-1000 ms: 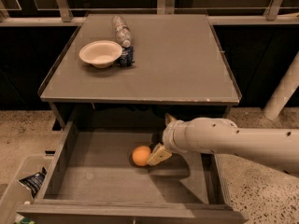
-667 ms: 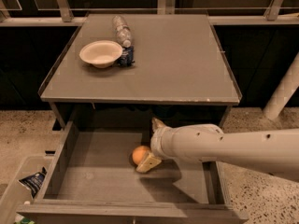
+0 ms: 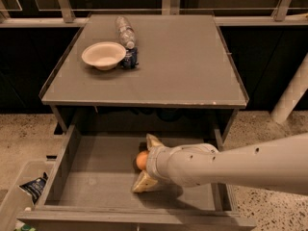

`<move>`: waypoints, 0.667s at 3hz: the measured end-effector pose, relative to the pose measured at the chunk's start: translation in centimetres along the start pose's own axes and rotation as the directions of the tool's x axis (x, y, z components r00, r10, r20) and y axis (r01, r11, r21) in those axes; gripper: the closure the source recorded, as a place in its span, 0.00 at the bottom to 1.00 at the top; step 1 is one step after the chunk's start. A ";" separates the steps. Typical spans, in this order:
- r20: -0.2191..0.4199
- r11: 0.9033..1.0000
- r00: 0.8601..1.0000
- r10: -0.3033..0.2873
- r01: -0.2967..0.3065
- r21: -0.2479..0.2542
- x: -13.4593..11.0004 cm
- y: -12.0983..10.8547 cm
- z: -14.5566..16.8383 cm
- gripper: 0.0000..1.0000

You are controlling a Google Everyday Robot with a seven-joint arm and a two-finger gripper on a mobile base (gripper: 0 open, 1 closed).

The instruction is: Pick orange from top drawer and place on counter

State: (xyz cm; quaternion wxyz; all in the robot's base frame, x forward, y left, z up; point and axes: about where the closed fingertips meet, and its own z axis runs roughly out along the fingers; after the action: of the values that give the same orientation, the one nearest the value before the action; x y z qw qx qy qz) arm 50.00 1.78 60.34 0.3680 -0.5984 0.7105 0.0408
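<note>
The orange [image 3: 141,160] lies in the open top drawer [image 3: 86,186], near its middle. My gripper [image 3: 147,161] reaches in from the right, low inside the drawer, with one cream fingertip [image 3: 153,141] behind the orange and the other in front of it [image 3: 142,183]. The fingers are spread and straddle the orange; the wrist hides its right half. The counter [image 3: 173,66] is the grey square top above the drawer.
A white bowl [image 3: 103,55] and a lying plastic bottle [image 3: 126,32] with a small dark can [image 3: 130,59] sit on the counter's back left. A bin with a blue snack bag [image 3: 33,187] stands left of the drawer. A white post [image 3: 291,95] stands at the right.
My gripper has moved left and forward inside the drawer, from beside the orange to around it. The orange has stayed in place.
</note>
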 end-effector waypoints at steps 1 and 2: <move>0.000 1.000 1.000 0.000 0.000 0.000 0.0 0.0 0.0 0.18; 0.000 1.000 1.000 0.000 0.000 0.000 0.0 0.0 0.0 0.49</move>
State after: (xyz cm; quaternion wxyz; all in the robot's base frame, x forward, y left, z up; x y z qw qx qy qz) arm 50.00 1.78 60.34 0.3681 -0.5985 0.7104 0.0408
